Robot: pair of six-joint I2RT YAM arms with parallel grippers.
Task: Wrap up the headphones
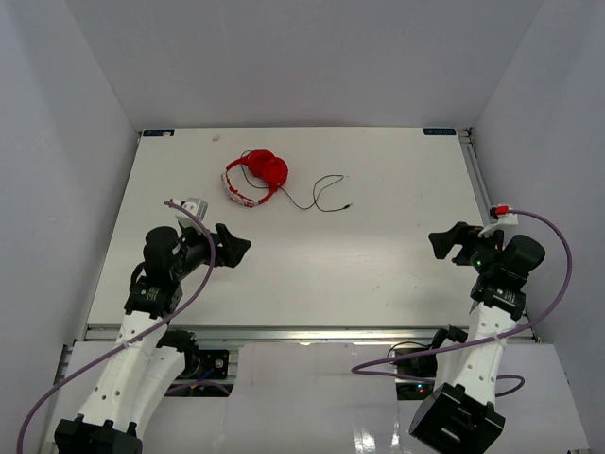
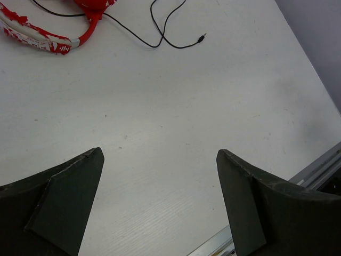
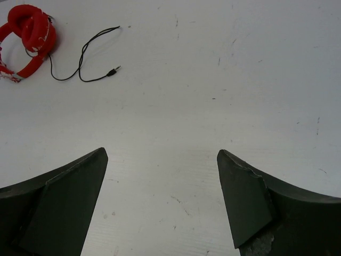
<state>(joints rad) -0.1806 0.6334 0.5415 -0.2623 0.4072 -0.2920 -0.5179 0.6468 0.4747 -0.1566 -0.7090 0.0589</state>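
Observation:
The red headphones (image 1: 257, 176) lie folded on the white table (image 1: 378, 255) at the back, left of centre, with the headband (image 2: 37, 38) showing white marks. Their thin black cable (image 1: 321, 194) trails to the right in loose loops and ends in a plug (image 2: 201, 37). My left gripper (image 1: 234, 248) hovers open near the table's left front, well short of the headphones (image 3: 29, 33). Over the right side, my right gripper (image 1: 442, 241) also stands open, far from the cable (image 3: 80, 61). Nothing lies between either pair of fingers.
White walls enclose the table on three sides. A metal rail (image 1: 312, 331) runs along the near edge, and another (image 1: 477, 175) lines the right side. Purple robot cables (image 1: 558, 274) loop beside both arms.

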